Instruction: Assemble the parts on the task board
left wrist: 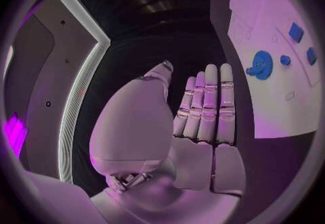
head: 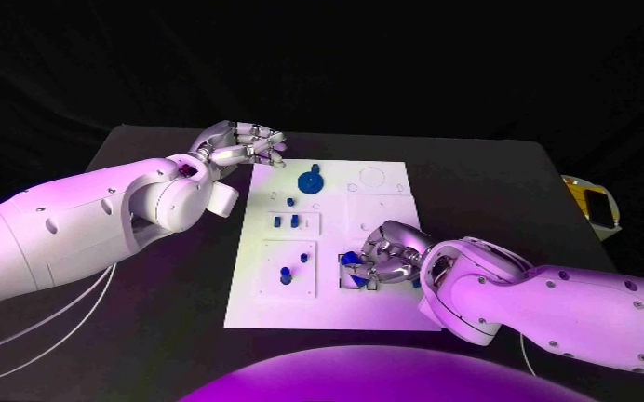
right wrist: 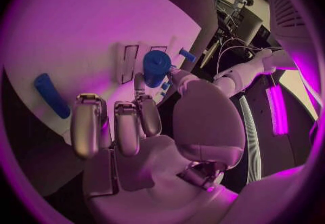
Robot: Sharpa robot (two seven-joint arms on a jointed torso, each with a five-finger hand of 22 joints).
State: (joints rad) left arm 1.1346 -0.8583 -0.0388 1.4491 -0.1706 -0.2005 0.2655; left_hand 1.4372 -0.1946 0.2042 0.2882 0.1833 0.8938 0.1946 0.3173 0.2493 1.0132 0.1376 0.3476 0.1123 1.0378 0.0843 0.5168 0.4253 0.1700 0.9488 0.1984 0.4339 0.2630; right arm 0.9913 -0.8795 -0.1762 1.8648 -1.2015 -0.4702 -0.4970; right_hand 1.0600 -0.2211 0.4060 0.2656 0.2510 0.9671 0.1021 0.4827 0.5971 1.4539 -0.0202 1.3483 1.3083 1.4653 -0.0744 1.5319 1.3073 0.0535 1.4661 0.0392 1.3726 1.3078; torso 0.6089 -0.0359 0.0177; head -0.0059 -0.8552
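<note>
Head view: a blue cylindrical part [right wrist: 156, 67] is pinched by the right hand [head: 382, 255] over the near right area of the task board [head: 261, 304], so an insertion step is judged to be in hand. Careful lowering into a recess is called for next. The left hand [head: 245, 147] is held off the board's far left corner with nothing in it; its fingers [left wrist: 206, 106] are extended, pressed side by side.
</note>
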